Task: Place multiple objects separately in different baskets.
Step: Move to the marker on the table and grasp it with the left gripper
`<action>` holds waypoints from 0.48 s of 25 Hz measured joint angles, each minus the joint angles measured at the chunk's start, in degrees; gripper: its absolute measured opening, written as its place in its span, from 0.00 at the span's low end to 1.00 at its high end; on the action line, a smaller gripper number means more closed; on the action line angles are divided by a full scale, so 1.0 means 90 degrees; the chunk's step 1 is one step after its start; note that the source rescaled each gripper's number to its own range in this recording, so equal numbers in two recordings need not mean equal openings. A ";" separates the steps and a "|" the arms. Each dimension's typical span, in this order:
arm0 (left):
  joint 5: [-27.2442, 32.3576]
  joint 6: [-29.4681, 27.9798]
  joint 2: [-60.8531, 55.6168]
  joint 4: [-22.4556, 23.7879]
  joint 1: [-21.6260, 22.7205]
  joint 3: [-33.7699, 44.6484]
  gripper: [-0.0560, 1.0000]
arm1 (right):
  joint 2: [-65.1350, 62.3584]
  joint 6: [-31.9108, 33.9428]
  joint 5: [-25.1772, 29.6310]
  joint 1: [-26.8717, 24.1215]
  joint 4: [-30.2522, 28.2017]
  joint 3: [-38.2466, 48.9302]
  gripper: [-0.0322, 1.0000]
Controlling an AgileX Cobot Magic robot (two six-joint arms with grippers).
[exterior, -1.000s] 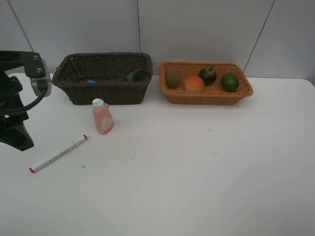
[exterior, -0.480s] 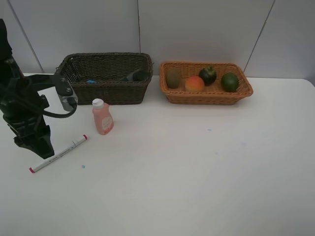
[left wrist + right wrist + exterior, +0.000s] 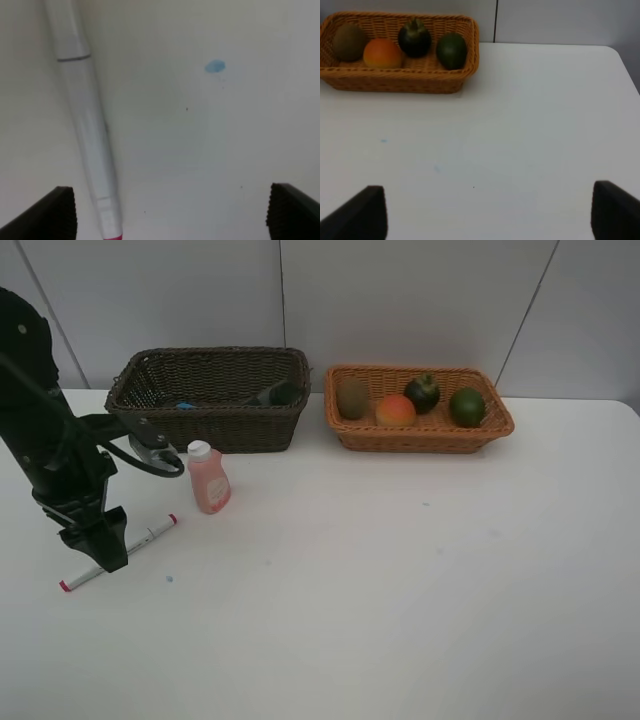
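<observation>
A white red-ended marker point(image 3: 150, 533) point(image 3: 85, 115) lies on the table at the front left. My left gripper point(image 3: 105, 555) point(image 3: 170, 215) hangs low over it, open, and the marker passes between the fingers close to one fingertip point(image 3: 55, 212). The pink white-capped bottle point(image 3: 208, 478) stands upright just in front of the dark brown basket point(image 3: 210, 430). A dark pump bottle point(image 3: 275, 393) lies in that basket. The light orange-tan basket point(image 3: 418, 435) point(image 3: 400, 80) holds the kiwi point(image 3: 351, 397), peach point(image 3: 396, 411), mangosteen point(image 3: 422, 392) and green fruit point(image 3: 466, 406). My right gripper point(image 3: 487, 215) is open and holds nothing, off the high view.
Both baskets stand side by side along the back wall. A small blue speck point(image 3: 215, 66) marks the white table point(image 3: 400, 590) near the marker. The table's right edge shows past the light basket.
My left arm has swung in from the left edge, moving right and down until its open gripper hangs over the marker. Nothing else has moved.
</observation>
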 joint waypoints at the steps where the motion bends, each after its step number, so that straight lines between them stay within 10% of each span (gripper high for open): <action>1: -0.0040 -0.0048 0.0001 0.0000 0.0000 0.0000 1.00 | 0.0000 0.0000 0.0000 0.0000 0.0000 0.0000 0.99; 12: -0.0318 -0.0248 0.0290 0.0100 0.0000 0.0007 1.00 | 0.0000 0.0000 0.0000 0.0000 0.0000 0.0000 0.99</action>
